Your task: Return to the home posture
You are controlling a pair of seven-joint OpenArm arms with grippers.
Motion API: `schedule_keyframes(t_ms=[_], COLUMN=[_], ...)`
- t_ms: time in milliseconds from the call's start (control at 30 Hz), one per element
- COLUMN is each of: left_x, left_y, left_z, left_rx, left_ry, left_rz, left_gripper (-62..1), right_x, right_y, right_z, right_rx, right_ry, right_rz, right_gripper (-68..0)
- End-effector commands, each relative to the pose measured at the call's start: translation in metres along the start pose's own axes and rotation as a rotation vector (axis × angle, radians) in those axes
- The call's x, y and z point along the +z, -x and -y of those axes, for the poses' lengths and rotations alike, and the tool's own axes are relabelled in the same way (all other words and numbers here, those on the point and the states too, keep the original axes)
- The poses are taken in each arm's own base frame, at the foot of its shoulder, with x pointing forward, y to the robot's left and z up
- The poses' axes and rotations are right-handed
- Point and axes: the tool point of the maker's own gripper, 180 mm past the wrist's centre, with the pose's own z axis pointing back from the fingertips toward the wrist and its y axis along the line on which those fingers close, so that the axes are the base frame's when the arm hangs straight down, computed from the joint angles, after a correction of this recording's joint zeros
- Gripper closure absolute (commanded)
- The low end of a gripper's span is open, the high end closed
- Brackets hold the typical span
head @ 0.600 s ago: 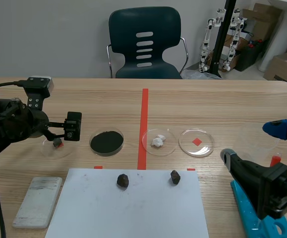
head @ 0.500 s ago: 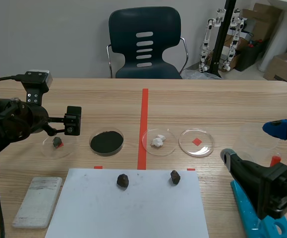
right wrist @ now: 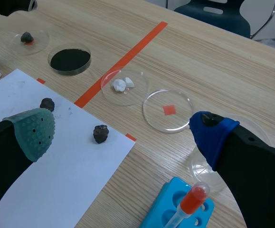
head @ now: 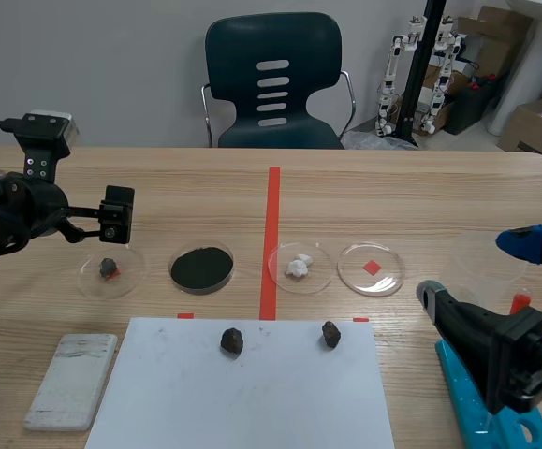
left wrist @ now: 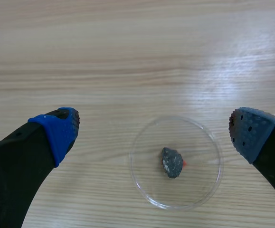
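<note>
My left gripper (head: 111,217) hangs open above the table's left side, over a clear dish (head: 109,274) that holds a small dark stone (head: 108,267). In the left wrist view the dish (left wrist: 149,187) and its stone (left wrist: 172,162) lie ahead of and below my open gripper (left wrist: 154,130), untouched by the blue pads (left wrist: 59,130). My right gripper (head: 523,281) rests open low at the right front. The right wrist view has my right gripper (right wrist: 123,128) wide open with nothing between its fingers.
A white sheet (head: 158,402) carries two dark stones (head: 232,340) (head: 330,333). Behind it stand a dish of black powder (head: 201,267), a dish with white lumps (head: 300,266) and a dish with a small red square. A grey pad (head: 72,379) lies front left, a blue rack (head: 472,402) with a red-capped tube (right wrist: 192,201) front right.
My left arm has risen and drawn back to the left, away from the dish with the stone. The stone stays in the dish. The right arm has not moved.
</note>
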Motion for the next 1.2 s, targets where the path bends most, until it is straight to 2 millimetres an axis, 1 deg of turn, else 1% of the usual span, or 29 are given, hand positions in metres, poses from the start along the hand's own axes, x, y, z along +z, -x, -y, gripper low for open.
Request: schedule_keyframes(t_ms=[0,167,267,400,500,667,867,1000,1167], left_x=[0.010,0.037,0.057,0.089,0.116,0.163,0.211,0.232,0.243], left_y=[-0.020,-0.033,-0.033,-0.032,-0.025,-0.009,0.011,0.022,0.036], left_z=[-0.004,0.001,0.006,0.018,0.029,0.055,0.072,0.082,0.097], left_rx=[-0.021,-0.090,-0.143,-0.202,-0.221,-0.220,-0.255,-0.242,-0.208], left_ry=[-0.001,0.029,0.059,0.113,0.168,0.289,0.332,0.357,0.433], left_rz=[0.082,0.193,0.235,0.310,0.347,0.395,0.422,0.427,0.391], left_gripper=[-62.3,-62.3,-62.3,-62.3,-62.3,-62.3,-62.3,-62.3,-62.3], right_x=[0.000,0.000,0.000,0.000,0.000,0.000,0.000,0.000,0.000], right_y=[-0.012,-0.012,-0.012,-0.012,-0.012,-0.012,-0.012,-0.012,-0.012], right_z=[0.000,0.000,0.000,0.000,0.000,0.000,0.000,0.000,0.000], right_rx=[0.007,0.007,0.007,0.007,0.007,0.007,0.007,0.007,0.007], right_ry=[-0.003,-0.003,-0.003,-0.003,-0.003,-0.003,-0.003,-0.003,-0.003], right_rz=[0.040,0.040,0.039,0.039,0.039,0.039,0.039,0.039,0.039], right_gripper=[-59.1,-59.1,-59.1,-59.1,-59.1,-59.1,-59.1,-59.1,-59.1])
